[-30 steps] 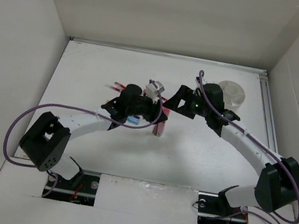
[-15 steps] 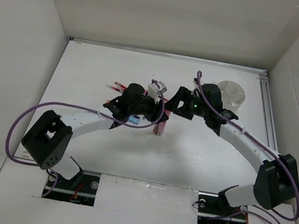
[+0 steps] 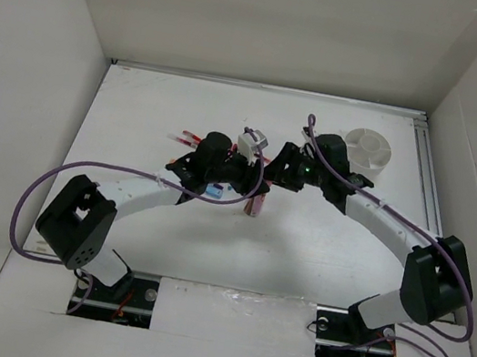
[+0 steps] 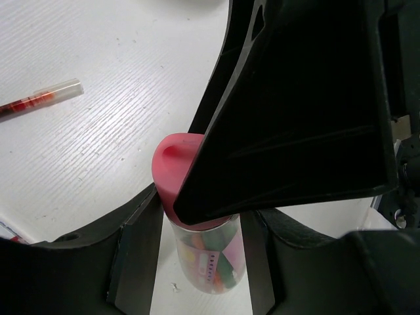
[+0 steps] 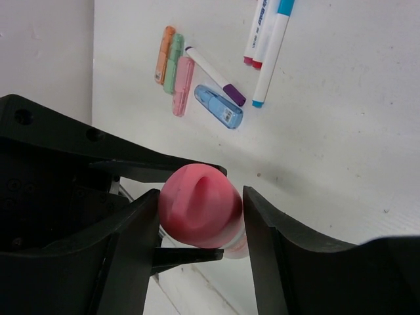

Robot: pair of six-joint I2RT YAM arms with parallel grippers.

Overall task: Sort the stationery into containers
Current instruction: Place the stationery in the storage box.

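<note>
Between the jaws of the right gripper (image 5: pixel 200 197) a pink cap (image 5: pixel 197 207) is closely flanked (gripped or not cannot be told); its jar (image 4: pixel 207 262) is clamped in the left gripper (image 4: pixel 202 226). The cap should be pinched squarely before twisting. Loose markers (image 5: pixel 270 52) are seen beyond the right gripper.

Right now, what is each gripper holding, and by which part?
The left gripper holds the clear jar by its body; right gripper brackets its pink lid, grip unclear.
</note>
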